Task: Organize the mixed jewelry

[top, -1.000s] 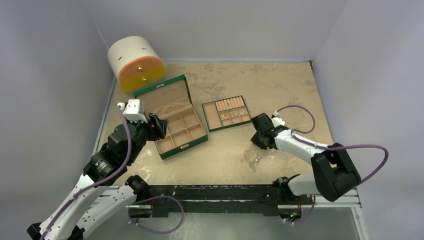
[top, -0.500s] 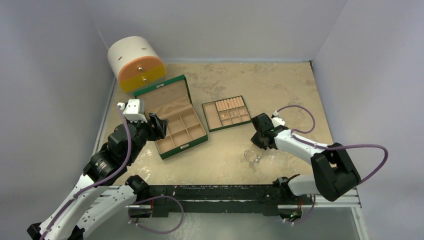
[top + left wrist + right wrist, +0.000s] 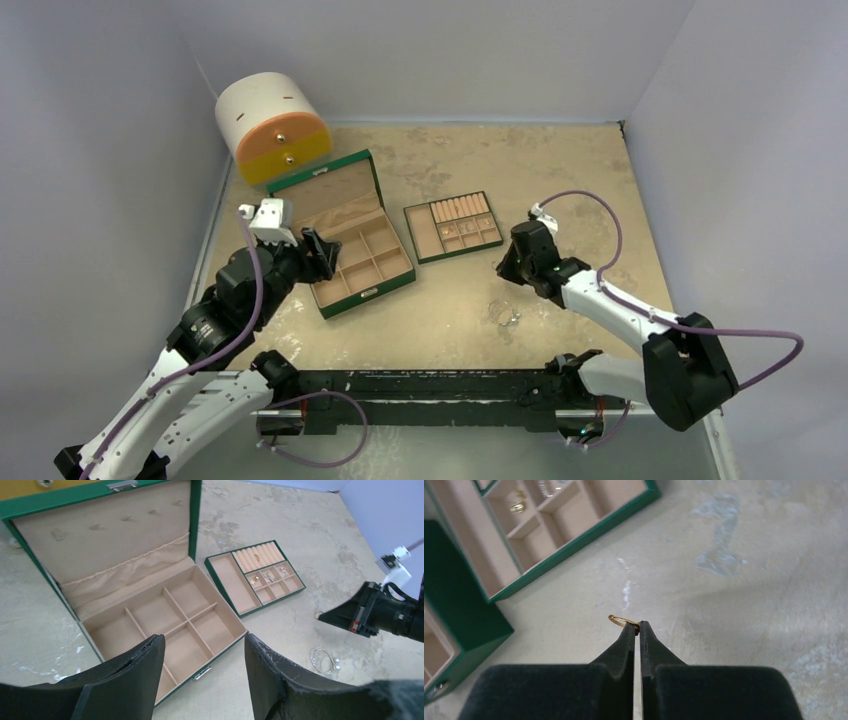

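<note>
My right gripper is shut on a small gold ring, pinching it by the edge at its fingertips above the tabletop. From above, that gripper hangs just in front of the small green tray. The tray's compartments hold a few small rings and earrings. A thin silvery wire hoop lies on the table near the right gripper, with tiny pieces beside it. My left gripper is open and empty, hovering over the left side of the open green box.
The round white-and-orange drawer case stands at the back left. The green box's lid stands open towards the back. White walls close in the table on three sides.
The right gripper has shut on the gold ring and lifted it off the table, shifting slightly towards the tray. The left arm has not moved.
</note>
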`<state>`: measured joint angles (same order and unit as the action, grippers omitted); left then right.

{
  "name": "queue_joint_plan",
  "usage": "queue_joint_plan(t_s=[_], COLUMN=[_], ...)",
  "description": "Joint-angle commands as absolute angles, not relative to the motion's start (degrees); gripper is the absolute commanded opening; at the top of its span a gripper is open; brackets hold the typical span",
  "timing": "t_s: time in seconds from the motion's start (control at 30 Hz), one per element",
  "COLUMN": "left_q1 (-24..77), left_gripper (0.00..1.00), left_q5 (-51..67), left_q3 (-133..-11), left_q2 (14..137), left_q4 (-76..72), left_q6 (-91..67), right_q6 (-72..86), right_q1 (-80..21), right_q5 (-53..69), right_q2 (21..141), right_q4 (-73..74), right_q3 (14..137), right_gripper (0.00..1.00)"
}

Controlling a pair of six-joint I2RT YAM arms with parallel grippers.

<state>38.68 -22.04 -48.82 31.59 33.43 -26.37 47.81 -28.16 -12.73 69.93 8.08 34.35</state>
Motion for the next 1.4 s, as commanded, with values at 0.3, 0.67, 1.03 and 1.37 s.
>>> queue_joint_plan(t_s=[0.3,0.67,1.03,1.37], left_q1=[38.5,42.9,45.8,50.0], left_gripper=[0.59,0.57,0.47,0.41], left_q5=[1.6,11.5,15.2,13.6], left_q3=[-46.3,-40.2,-33.4,-33.3], left_q2=[39.3,44.0,43.5,45.6], left_q4=[26.5,17.3,10.1,10.8], left_q6=[-30.2,-38.7,-43.0,-42.7], right_q6=[21.8,16.3,16.7,19.0], right_q1=[-33.3,-46.3,-51.0,-51.4], right_q5=[8.1,16.9,26.7,30.6], right_q2=[65.9,73.3,76.4,76.5], right_q4=[5.5,14.6,16.3,15.9], right_q3=[40.7,52.4,56.0,57.3], right_gripper=[0.0,0.0,0.0,0.0])
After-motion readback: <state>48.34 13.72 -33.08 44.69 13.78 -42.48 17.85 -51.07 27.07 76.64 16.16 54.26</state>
